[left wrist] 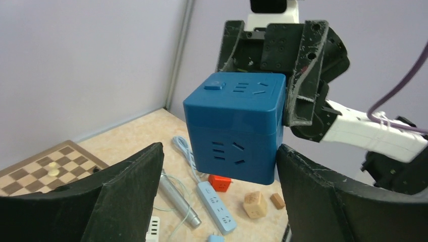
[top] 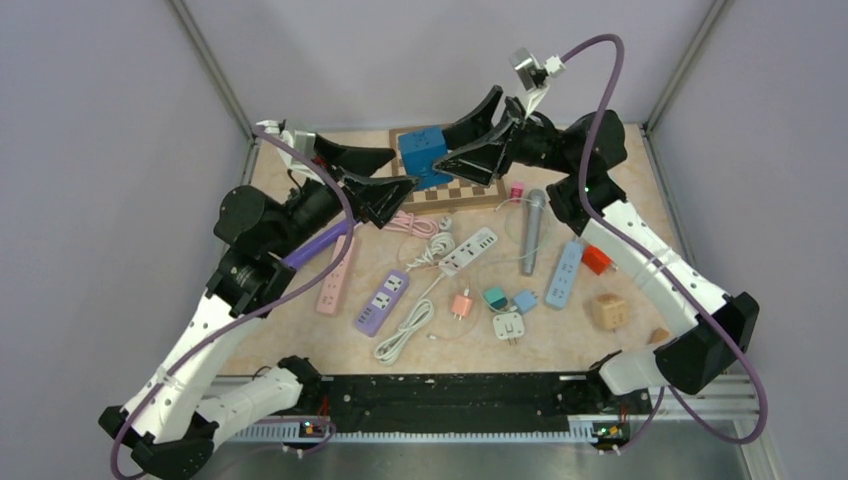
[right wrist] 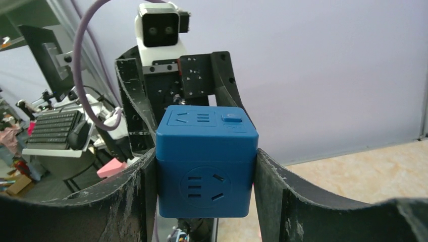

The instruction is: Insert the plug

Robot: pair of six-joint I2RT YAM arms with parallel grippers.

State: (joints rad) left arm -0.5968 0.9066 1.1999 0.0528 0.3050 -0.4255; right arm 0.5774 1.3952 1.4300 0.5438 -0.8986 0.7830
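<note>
Blue socket cube (left wrist: 234, 126) hangs clamped in my right tool (right wrist: 203, 157) above the far worktop (top: 560, 340), my left tool (left wrist: 219, 147) wide open astride it, not touching; a lopsided close there could twist it loose and drop it.

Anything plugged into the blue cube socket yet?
Not on visible faces: the blue cube socket, clamped in the right gripper, shows only bare holes. Hidden faces: cannot tell.

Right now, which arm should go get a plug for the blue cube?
Probably the right, once the left has taken over the cube. The left tool is open and empty, while the right tool is clamped on the blue cube socket, holding it up off the table, so it's busy until then.
</note>
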